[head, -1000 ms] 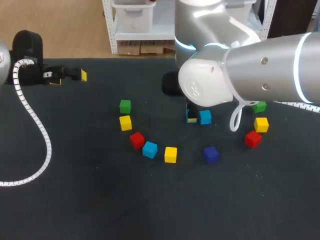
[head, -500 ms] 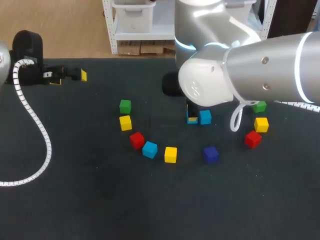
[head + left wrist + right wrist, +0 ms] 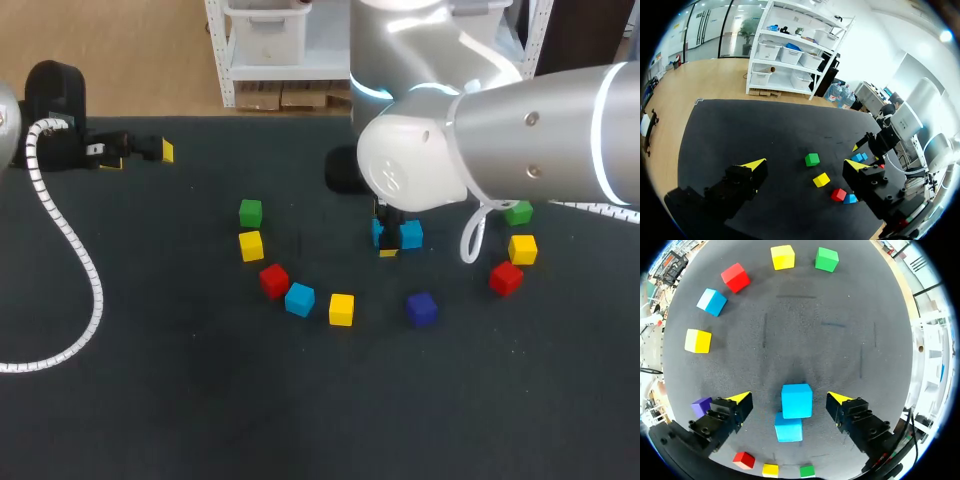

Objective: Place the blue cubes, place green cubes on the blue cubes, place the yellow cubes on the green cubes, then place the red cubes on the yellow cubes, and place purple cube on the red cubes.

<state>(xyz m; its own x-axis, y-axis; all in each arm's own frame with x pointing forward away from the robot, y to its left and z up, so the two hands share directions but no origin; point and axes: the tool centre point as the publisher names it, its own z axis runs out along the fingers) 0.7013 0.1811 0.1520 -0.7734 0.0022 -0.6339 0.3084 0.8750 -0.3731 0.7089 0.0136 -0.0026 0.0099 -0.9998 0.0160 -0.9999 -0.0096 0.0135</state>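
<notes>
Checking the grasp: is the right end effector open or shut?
Open. On the right end effector, the yellow fingertips stand clear of the blue cube between them, bare table on both sides.

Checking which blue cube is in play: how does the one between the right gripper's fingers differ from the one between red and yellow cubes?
The near blue cube sits between the right gripper's open fingers, beside another blue cube; the far blue cube lies clear of it, flanked by a red cube and yellow cube. Both are ungripped.
</notes>
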